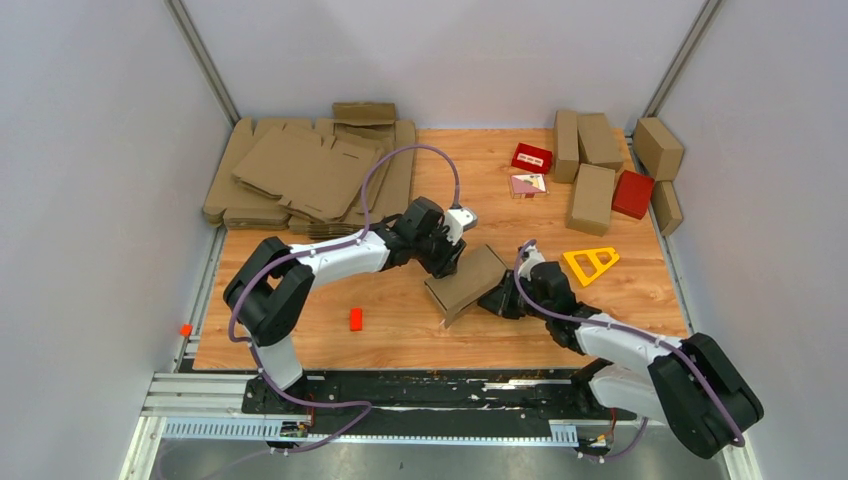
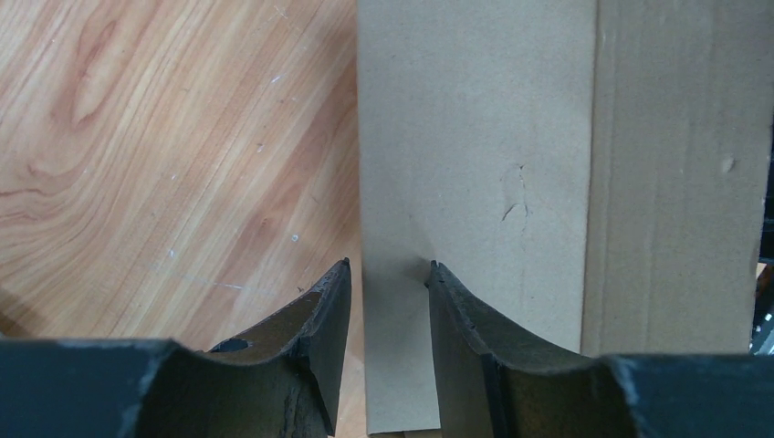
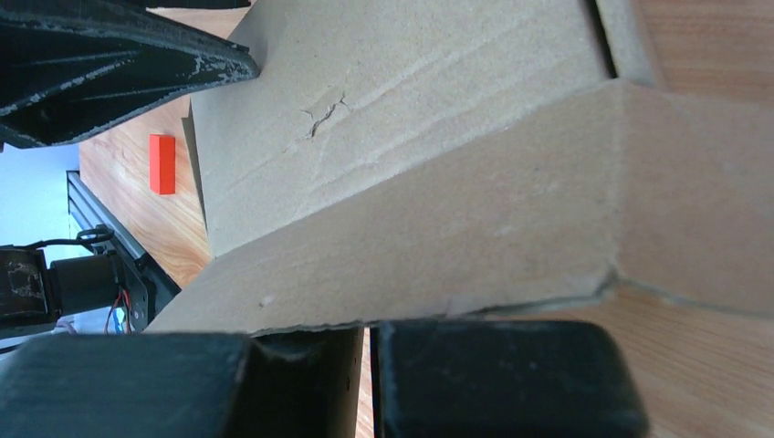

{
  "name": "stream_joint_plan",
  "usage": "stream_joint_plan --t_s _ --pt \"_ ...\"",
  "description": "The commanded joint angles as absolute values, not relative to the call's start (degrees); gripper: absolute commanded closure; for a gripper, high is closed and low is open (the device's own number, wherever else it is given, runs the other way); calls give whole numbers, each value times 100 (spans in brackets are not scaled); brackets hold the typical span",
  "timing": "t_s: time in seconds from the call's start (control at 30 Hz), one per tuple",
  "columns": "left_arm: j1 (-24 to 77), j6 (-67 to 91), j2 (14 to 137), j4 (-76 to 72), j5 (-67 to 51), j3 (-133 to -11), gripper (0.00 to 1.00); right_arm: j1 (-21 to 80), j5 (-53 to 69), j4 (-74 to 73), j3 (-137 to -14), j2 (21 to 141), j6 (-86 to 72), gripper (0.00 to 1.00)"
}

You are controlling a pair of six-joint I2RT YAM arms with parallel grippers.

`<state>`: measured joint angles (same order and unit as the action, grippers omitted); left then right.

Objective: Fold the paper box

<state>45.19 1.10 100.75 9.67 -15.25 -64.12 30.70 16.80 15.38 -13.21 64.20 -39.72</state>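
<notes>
At left gripper (image 2: 388, 266) (parted), paper box (image 2: 475, 137)

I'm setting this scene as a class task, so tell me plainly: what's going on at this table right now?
Two robot arms are working on one partly folded brown paper box in the middle of the table. The left gripper is at the box's far end, jaws slightly apart over its edge. The right gripper is at the box's right side, with the cardboard hiding its tips, so a grip cannot be confirmed. Flat cardboard sheets are stacked far left, and folded cartons sit far right.
</notes>
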Motion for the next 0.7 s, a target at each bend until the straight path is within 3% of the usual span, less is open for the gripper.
stream_joint_plan --t_s 0.0,0.43,0.67 --pt "4544 17 10203 930 -1854 -6364 55 3112 1563 2168 -1597 6477 -3916 93" --pt "4544 57 10285 877 -2083 -6318 56 3136 1546 2834 -1464 6866 -4098 92" --pt "4544 25 10118 929 -1911 -6283 56 3137 1411 1981 -1486 6145 -3867 90"
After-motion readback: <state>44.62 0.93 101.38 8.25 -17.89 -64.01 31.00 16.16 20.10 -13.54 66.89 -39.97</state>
